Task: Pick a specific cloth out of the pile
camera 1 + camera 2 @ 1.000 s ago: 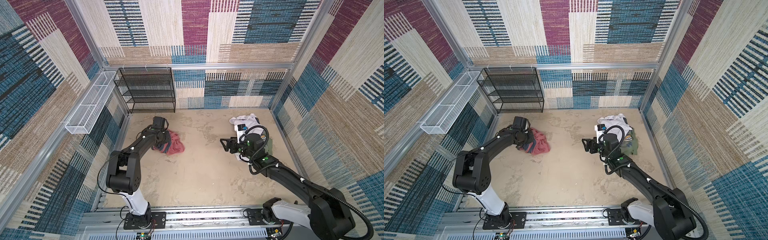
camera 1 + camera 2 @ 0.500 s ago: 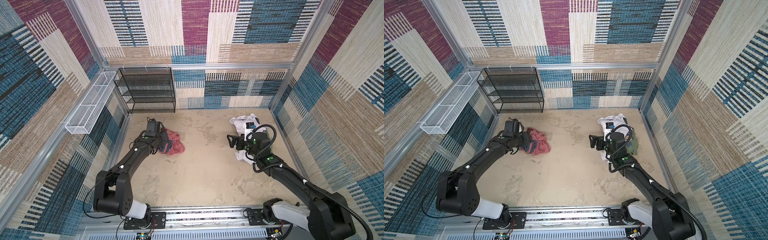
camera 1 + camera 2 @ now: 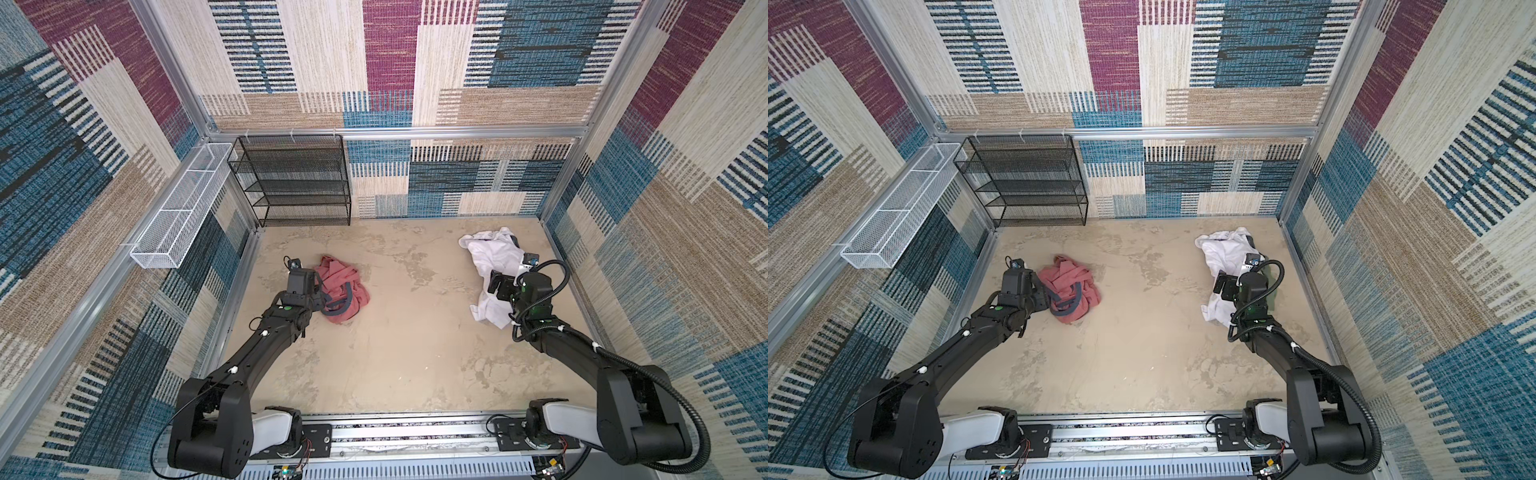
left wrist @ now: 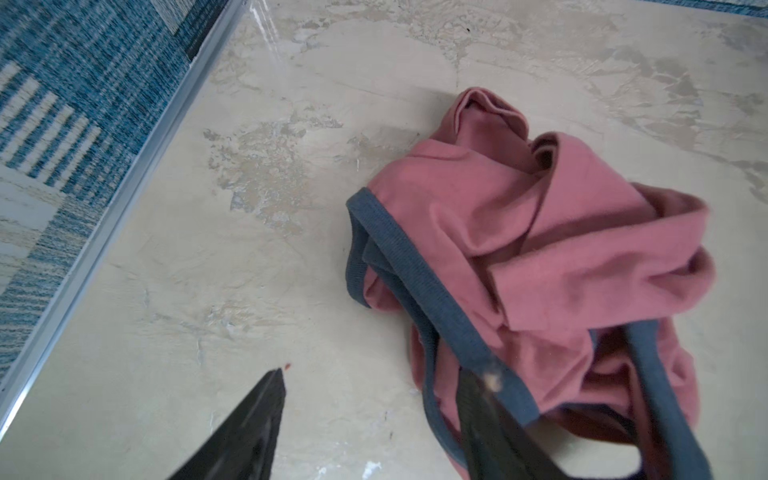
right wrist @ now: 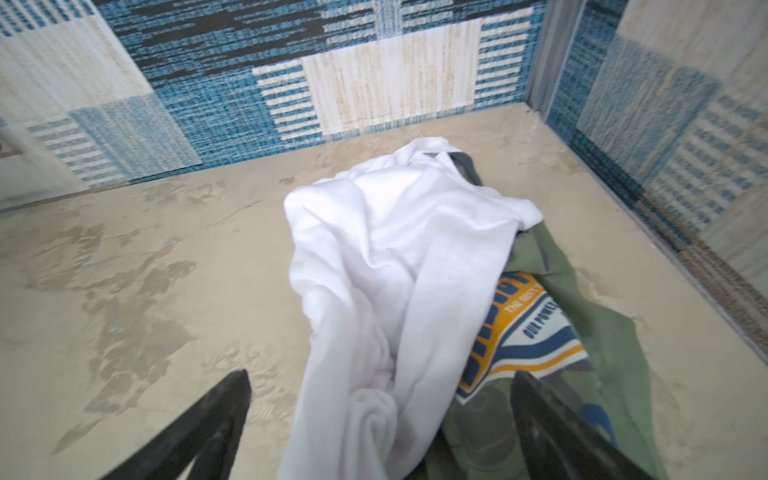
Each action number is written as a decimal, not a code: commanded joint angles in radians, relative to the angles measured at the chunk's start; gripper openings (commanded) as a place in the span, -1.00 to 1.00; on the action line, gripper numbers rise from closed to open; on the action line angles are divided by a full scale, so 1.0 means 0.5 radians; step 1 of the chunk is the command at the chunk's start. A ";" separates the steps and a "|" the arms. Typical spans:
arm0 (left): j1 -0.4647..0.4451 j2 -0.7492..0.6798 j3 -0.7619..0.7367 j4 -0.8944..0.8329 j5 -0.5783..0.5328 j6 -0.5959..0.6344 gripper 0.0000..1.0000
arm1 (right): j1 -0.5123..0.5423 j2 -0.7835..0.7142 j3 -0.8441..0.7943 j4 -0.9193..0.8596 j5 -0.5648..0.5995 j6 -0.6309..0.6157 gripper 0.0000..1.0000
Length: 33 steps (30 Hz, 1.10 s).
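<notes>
The cloth (image 3: 345, 291) (image 3: 1075, 291), salmon-red with grey-blue trim, lies crumpled on the floor at the left, apart from the pile. My left gripper (image 4: 372, 374) (image 3: 316, 293) is open at its near-left edge. One finger lies over the trim and the other over bare floor, and nothing is gripped. The pile (image 3: 494, 259) (image 3: 1225, 253) sits at the back right, with a white garment (image 5: 395, 249) on top of an olive-green one (image 5: 602, 332) that has a printed patch. My right gripper (image 5: 381, 374) (image 3: 498, 286) is wide open, its fingers either side of the white garment's near fold.
A black wire shelf rack (image 3: 299, 178) stands against the back wall at the left. A white wire basket (image 3: 183, 208) hangs on the left wall. Patterned walls close in the sandy floor (image 3: 407, 332) on three sides, close to the pile's right.
My left gripper has opened and let go of the cloth, and it has drawn back toward the near side. My right gripper has opened wider and moved right over the pile.
</notes>
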<state>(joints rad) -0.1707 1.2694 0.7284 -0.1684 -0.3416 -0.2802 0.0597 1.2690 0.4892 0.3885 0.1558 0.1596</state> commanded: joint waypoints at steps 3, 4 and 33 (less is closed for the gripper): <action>0.004 -0.034 -0.148 0.379 -0.183 0.260 0.38 | -0.012 0.088 -0.144 0.605 0.227 -0.130 1.00; 0.004 -0.038 -0.184 0.450 -0.195 0.302 0.38 | -0.014 0.099 -0.167 0.657 0.250 -0.143 1.00; 0.226 0.542 -0.674 2.112 0.207 0.614 0.42 | -0.073 0.539 -0.580 1.829 -0.049 -0.323 1.00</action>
<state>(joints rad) -0.0654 1.5322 0.3691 0.8928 -0.2718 0.0200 0.0257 1.5375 0.1921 1.2732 0.1635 -0.0013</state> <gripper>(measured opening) 0.701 0.999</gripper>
